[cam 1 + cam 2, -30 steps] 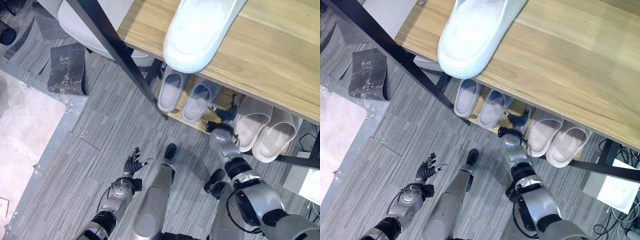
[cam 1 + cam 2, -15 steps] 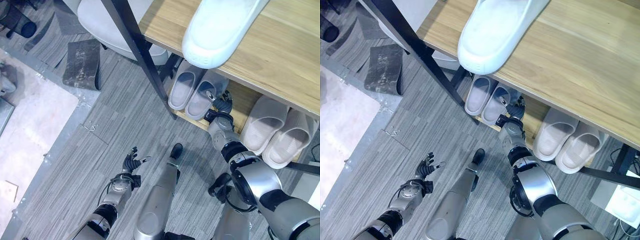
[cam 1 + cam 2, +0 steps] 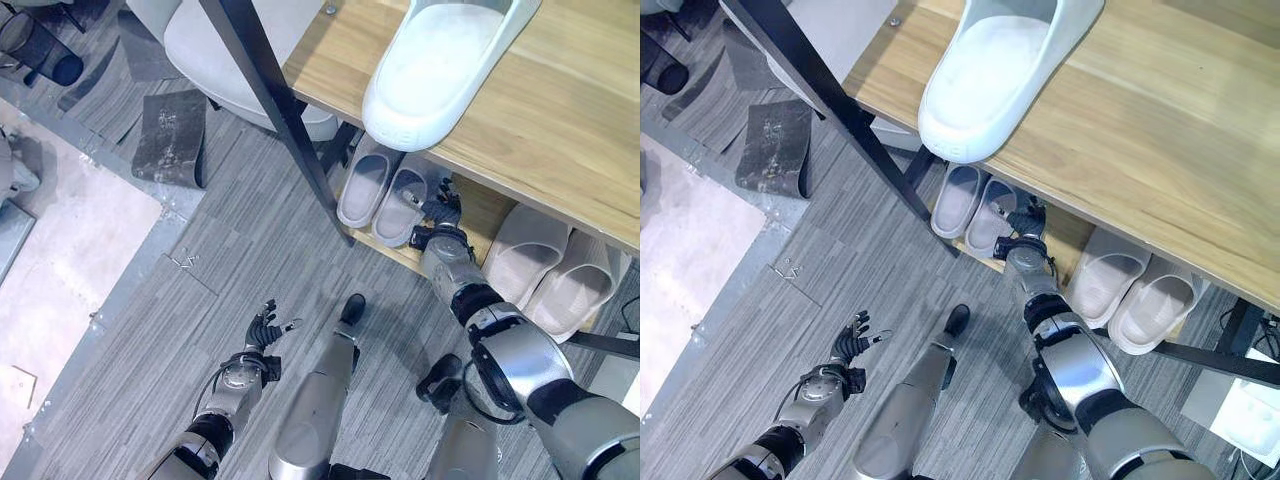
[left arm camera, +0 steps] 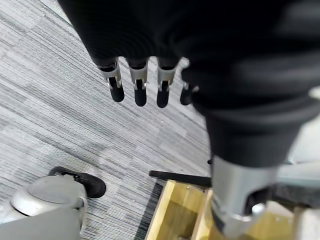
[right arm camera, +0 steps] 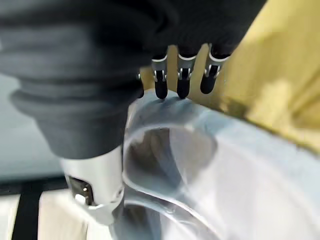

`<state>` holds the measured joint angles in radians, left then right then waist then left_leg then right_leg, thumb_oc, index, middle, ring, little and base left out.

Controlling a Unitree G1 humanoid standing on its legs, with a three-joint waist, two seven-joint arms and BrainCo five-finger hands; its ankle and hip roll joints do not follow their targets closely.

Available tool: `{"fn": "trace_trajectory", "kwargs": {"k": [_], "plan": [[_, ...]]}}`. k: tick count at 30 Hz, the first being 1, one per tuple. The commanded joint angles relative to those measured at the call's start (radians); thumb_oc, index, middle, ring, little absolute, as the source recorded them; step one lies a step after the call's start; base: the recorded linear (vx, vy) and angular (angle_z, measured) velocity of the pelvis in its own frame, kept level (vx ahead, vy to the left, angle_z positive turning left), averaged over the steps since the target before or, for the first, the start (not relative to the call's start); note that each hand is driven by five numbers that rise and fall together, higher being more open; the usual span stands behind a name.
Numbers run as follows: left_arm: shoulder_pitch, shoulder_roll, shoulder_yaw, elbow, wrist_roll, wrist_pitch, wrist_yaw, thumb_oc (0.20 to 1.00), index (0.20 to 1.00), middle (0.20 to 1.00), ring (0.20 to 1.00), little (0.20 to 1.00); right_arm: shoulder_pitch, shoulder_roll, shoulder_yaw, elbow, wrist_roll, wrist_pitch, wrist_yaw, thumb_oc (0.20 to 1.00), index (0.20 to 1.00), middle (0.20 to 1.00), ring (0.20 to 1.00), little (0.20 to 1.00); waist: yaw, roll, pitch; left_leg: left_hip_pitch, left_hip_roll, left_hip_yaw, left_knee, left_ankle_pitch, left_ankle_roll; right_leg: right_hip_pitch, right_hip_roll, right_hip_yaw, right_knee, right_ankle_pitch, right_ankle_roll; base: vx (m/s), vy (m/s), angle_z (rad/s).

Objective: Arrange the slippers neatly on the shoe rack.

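**A:** Where does the right hand [image 3: 440, 222] stand?

**B:** It reaches under the top board of the shoe rack [image 3: 560, 110] to the grey pair on the lower shelf. In the right wrist view its fingers [image 5: 182, 85] are straight and slightly apart, the tips resting on the strap of the inner grey slipper [image 3: 406, 204], with the thumb running along the opening. Nothing is pinched; it looks like a push, not a grip.

**A:** And the other slippers?

**B:** The outer grey slipper [image 3: 364, 188] lies just beside the first, at its 9 o'clock. The beige pair [image 3: 548, 270] sits at 4 o'clock from the hand, on the same shelf. One white slipper [image 3: 440, 60] lies on the top board, its heel overhanging the front edge.

**A:** The left hand?

**B:** The left hand [image 3: 264, 328] hangs low over the carpet, well apart from the rack, fingers spread and relaxed, holding nothing.

**A:** What might go wrong?

**B:** Pressing the strap from one side could twist the inner slipper against its mate and skew both. The forearm is near the shelf edge, so lifting carelessly might strike the board and jolt the overhanging white slipper off.
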<state>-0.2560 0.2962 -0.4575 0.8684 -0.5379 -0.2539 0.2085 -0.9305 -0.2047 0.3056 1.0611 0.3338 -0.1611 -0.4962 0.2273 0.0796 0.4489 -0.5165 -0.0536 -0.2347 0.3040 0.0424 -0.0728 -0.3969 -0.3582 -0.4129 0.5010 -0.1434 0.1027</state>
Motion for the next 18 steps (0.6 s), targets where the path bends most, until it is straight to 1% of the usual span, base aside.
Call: {"fn": "trace_trajectory", "kwargs": {"k": [1, 2, 3, 5, 6, 8, 9, 10, 11, 12, 13, 14, 15, 16, 17, 18], "plan": [[-0.003, 0.013, 0.02, 0.013, 0.023, -0.027, 0.015, 1.0, 1.0, 1.0, 1.0, 1.0, 0.004, -0.037, 0.009, -0.102, -0.167, 0.014, -0.038, 1.0, 1.0, 1.0, 1.0, 1.0, -0.011, -0.046, -0.021, 0.063, 0.005, 0.031, -0.037, -0.05, 0.027, 0.111, 0.033, 0.002, -0.138, 0.057, 0.034, -0.01, 0.013, -0.13], [0.004, 0.011, 0.036, 0.015, 0.032, -0.018, 0.014, 1.0, 1.0, 1.0, 1.0, 1.0, 0.057, -0.039, 0.001, -0.143, -0.187, 0.027, -0.037, 1.0, 1.0, 1.0, 1.0, 1.0, -0.031, -0.057, -0.041, 0.099, 0.02, 0.045, -0.073, -0.038, 0.023, 0.144, 0.046, -0.001, -0.184, 0.077, 0.038, 0.04, -0.011, -0.17], [0.005, 0.011, 0.036, 0.015, 0.032, -0.018, 0.014, 1.0, 1.0, 1.0, 1.0, 1.0, 0.058, -0.039, 0.001, -0.144, -0.187, 0.028, -0.037, 1.0, 1.0, 1.0, 1.0, 1.0, -0.031, -0.057, -0.041, 0.101, 0.021, 0.045, -0.075, -0.037, 0.023, 0.146, 0.047, -0.002, -0.186, 0.078, 0.038, 0.08, -0.018, -0.3], [0.017, 0.001, 0.057, 0.03, 0.043, -0.002, 0.011, 1.0, 1.0, 1.0, 1.0, 1.0, 0.135, -0.038, -0.001, -0.191, -0.205, 0.036, -0.013, 1.0, 1.0, 1.0, 1.0, 1.0, -0.061, -0.067, -0.075, 0.158, 0.043, 0.059, -0.135, -0.016, 0.015, 0.197, 0.066, -0.008, -0.25, 0.099, 0.044, 0.07, -0.017, -0.28], [0.018, 0.001, 0.057, 0.029, 0.043, -0.003, 0.011, 1.0, 1.0, 1.0, 1.0, 1.0, 0.136, -0.038, -0.001, -0.192, -0.205, 0.037, -0.013, 1.0, 1.0, 1.0, 1.0, 1.0, -0.061, -0.066, -0.075, 0.16, 0.043, 0.059, -0.137, -0.016, 0.015, 0.199, 0.067, -0.009, -0.252, 0.1, 0.044, 0.08, -0.021, -0.14], [0.025, -0.016, 0.079, 0.05, 0.046, 0.012, 0.004, 1.0, 1.0, 1.0, 1.0, 1.0, 0.23, -0.027, 0.007, -0.261, -0.224, 0.041, 0.025, 1.0, 1.0, 1.0, 1.0, 1.0, -0.088, -0.076, -0.11, 0.219, 0.066, 0.082, -0.193, 0.0, 0.01, 0.246, 0.082, -0.008, -0.313, 0.119, 0.051, 0.08, -0.014, -0.29], [0.025, -0.016, 0.079, 0.05, 0.046, 0.012, 0.004, 1.0, 1.0, 1.0, 1.0, 1.0, 0.231, -0.028, 0.007, -0.262, -0.224, 0.042, 0.025, 1.0, 1.0, 1.0, 1.0, 1.0, -0.088, -0.075, -0.109, 0.221, 0.066, 0.082, -0.194, 0.0, 0.01, 0.247, 0.083, -0.008, -0.314, 0.12, 0.051, 0.09, -0.028, -0.41], [0.036, -0.029, 0.09, 0.047, 0.061, 0.023, -0.004, 1.0, 1.0, 1.0, 1.0, 1.0, 0.336, -0.027, 0.024, -0.37, -0.23, 0.04, 0.074, 1.0, 1.0, 1.0, 1.0, 1.0, -0.112, -0.082, -0.136, 0.265, 0.077, 0.103, -0.236, 0.011, 0.004, 0.279, 0.099, 0.005, -0.364, 0.136, 0.055, 0.06, -0.022, -0.26], [0.036, -0.029, 0.09, 0.047, 0.061, 0.023, -0.004, 1.0, 1.0, 1.0, 1.0, 1.0, 0.337, -0.028, 0.024, -0.371, -0.23, 0.041, 0.074, 1.0, 1.0, 1.0, 1.0, 1.0, -0.113, -0.081, -0.138, 0.263, 0.077, 0.102, -0.238, 0.014, 0.005, 0.279, 0.099, 0.004, -0.367, 0.14, 0.055, 0.13, -0.032, -0.19], [0.045, -0.036, 0.102, 0.039, 0.072, 0.033, -0.014, 1.0, 1.0, 1.0, 1.0, 1.0, 0.451, -0.02, 0.029, -0.472, -0.199, 0.027, 0.131, 1.0, 1.0, 1.0, 1.0, 1.0, -0.132, -0.086, -0.164, 0.305, 0.086, 0.123, -0.271, 0.019, 0.002, 0.308, 0.112, 0.01, -0.403, 0.147, 0.058, 0.07, -0.005, -0.15], [0.046, -0.037, 0.102, 0.038, 0.072, 0.033, -0.014, 1.0, 1.0, 1.0, 1.0, 1.0, 0.452, -0.02, 0.029, -0.473, -0.199, 0.028, 0.131, 1.0, 1.0, 1.0, 1.0, 1.0, -0.133, -0.086, -0.166, 0.303, 0.086, 0.122, -0.272, 0.022, 0.003, 0.307, 0.112, 0.009, -0.406, 0.151, 0.058, 0.12, -0.018, -0.28], [0.047, -0.033, 0.106, 0.023, 0.112, 0.038, -0.031, 1.0, 1.0, 1.0, 1.0, 1.0, 0.566, -0.056, 0.038, -0.618, -0.155, -0.006, 0.219, 1.0, 1.0, 1.0, 1.0, 1.0, -0.156, -0.086, -0.19, 0.335, 0.092, 0.136, -0.304, 0.03, -0.001, 0.33, 0.123, 0.018, -0.435, 0.158, 0.062, 0.05, -0.008, -0.32], [0.049, -0.034, 0.105, 0.022, 0.112, 0.038, -0.031, 1.0, 1.0, 1.0, 1.0, 1.0, 0.57, -0.058, 0.038, -0.622, -0.155, -0.004, 0.22, 1.0, 1.0, 1.0, 1.0, 1.0, -0.155, -0.085, -0.191, 0.338, 0.092, 0.136, -0.306, 0.03, -0.001, 0.331, 0.124, 0.018, -0.436, 0.159, 0.062, 0.07, -0.011, -0.33], [0.058, -0.021, 0.108, -0.003, 0.141, 0.037, -0.036, 1.0, 1.0, 1.0, 1.0, 1.0, 0.638, -0.087, 0.042, -0.709, -0.13, -0.024, 0.272, 1.0, 1.0, 1.0, 1.0, 1.0, -0.167, -0.083, -0.2, 0.357, 0.095, 0.146, -0.318, 0.033, -0.004, 0.344, 0.127, 0.025, -0.448, 0.163, 0.063, 0.09, -0.018, -0.27], [0.081, 0.007, 0.102, -0.056, 0.19, 0.035, -0.074, 1.0, 1.0, 1.0, 1.0, 1.0, 0.749, -0.168, 0.052, -0.841, -0.139, -0.049, 0.37, 1.0, 1.0, 1.0, 1.0, 1.0, -0.183, -0.079, -0.224, 0.385, 0.101, 0.156, -0.337, 0.035, -0.009, 0.368, 0.133, 0.028, -0.47, 0.164, 0.065, 0.12, -0.034, -0.27], [0.097, 0.022, 0.096, -0.088, 0.208, 0.03, -0.09, 1.0, 1.0, 1.0, 1.0, 1.0, 0.801, -0.197, 0.054, -0.905, -0.124, -0.055, 0.418, 1.0, 1.0, 1.0, 1.0, 1.0, -0.192, -0.078, -0.235, 0.4, 0.103, 0.163, -0.347, 0.036, -0.01, 0.379, 0.136, 0.03, -0.481, 0.166, 0.066, 0.1, -0.035, -0.23]]}}
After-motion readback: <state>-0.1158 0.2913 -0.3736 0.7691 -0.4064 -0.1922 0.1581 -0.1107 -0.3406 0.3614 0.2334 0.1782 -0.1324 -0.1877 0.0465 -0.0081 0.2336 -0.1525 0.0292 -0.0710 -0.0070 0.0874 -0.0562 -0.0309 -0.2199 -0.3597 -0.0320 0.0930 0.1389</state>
